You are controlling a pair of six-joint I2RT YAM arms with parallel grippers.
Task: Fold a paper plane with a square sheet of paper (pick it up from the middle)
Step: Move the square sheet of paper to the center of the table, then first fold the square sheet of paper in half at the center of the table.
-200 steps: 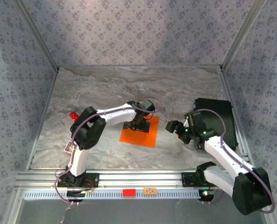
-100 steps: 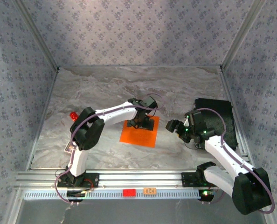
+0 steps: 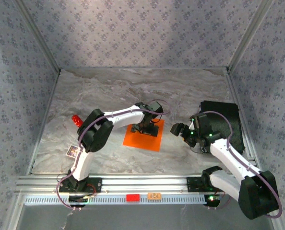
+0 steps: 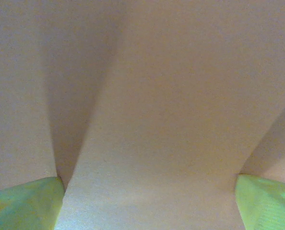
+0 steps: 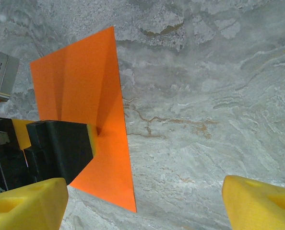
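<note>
Folding seemingly unstarted: square sheet of paper (image 3: 143, 136) unfolded on bench (image 3: 109, 91), left gripper (image 3: 146, 126) at its middle, right gripper (image 3: 176, 129) beside; all jaws apart.

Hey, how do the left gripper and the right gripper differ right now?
The left gripper is down on the square sheet of paper, pads touching it; the right gripper hangs beside the sheet over bare table. The left gripper has paper between its jaws; the right gripper has nothing. Both stand open.
</note>
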